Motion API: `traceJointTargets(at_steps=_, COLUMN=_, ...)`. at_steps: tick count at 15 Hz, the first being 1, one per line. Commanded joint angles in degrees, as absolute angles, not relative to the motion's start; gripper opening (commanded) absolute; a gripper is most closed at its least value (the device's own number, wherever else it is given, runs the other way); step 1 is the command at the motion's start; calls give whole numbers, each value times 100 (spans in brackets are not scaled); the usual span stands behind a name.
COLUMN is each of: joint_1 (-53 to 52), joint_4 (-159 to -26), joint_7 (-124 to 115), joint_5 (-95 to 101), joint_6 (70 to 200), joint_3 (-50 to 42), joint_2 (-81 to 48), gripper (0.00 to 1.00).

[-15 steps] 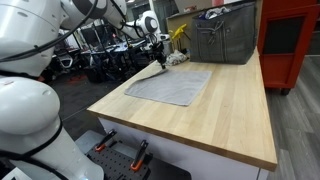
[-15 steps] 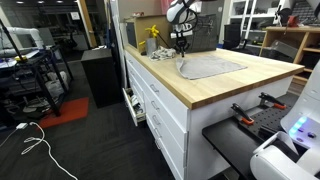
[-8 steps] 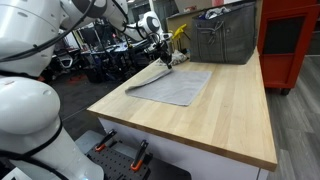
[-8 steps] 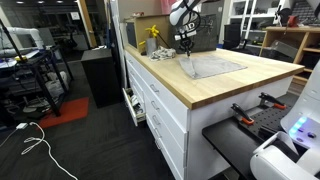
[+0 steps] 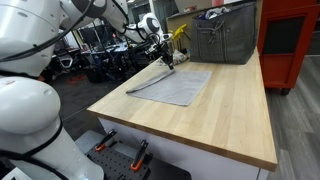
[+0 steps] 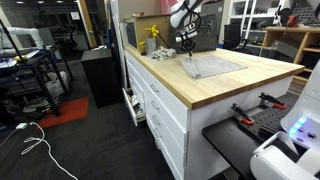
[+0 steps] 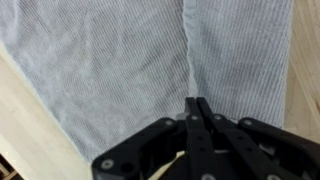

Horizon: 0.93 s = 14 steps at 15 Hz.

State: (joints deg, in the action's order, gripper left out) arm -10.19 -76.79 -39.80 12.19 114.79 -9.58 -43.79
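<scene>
Firmly, gripper (image 7: 196,101) pinching cloth (image 7: 100,60) fold, countertop (image 7: 20,122) alongside

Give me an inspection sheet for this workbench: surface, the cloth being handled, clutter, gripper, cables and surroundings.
Surface: pale wooden benchtop, bare wood showing around the cloth.
Job's things: grey cloth lies mostly flat, with one edge drawn up in a ridge toward the gripper.
Clutter: grey fabric tote bag and a yellow object at the far end of the bench; the yellow one looks like flowers in a grey vase.
Gripper: gripper shut, pinching a fold of the cloth.
Cables: white cable loose on the floor beside the bench.
Surroundings: red cabinet next to the bench; white drawers under the top.
</scene>
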Motion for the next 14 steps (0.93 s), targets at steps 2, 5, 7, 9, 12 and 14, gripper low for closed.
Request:
traceJointTargets(at_steps=2, joint_1=-993, joint_4=-7666, joint_7=-3991, joint_5=1245, joint_6=11457, joint_3=-920, joint_2=-4381, gripper=4)
traceJointTargets(at_steps=5, joint_1=-993, joint_4=-7669, joint_7=-3991, joint_5=1245, joint_6=11457, joint_3=-920, joint_2=-4381, gripper=4)
traceJointTargets(at_steps=7, joint_1=-979, joint_4=-7568, joint_7=-3986, joint_5=1287, joint_6=11475, joint_3=-952, joint_2=-4482, gripper=1)
traceJointTargets(at_steps=9, joint_1=-1000, joint_4=-7468, joint_7=-4062, joint_5=1451, joint_6=11522, joint_3=-1075, joint_2=-4601, gripper=1)
traceJointTargets(at_steps=12, joint_1=-1010, joint_4=-7426, joint_7=-4133, joint_5=1804, joint_6=11652, joint_3=-1286, joint_2=-4692, gripper=1)
traceJointTargets(at_steps=14, joint_1=-990, joint_4=-7400, joint_7=-4104, joint_5=1982, joint_6=11719, joint_3=-1393, joint_2=-4729, gripper=1)
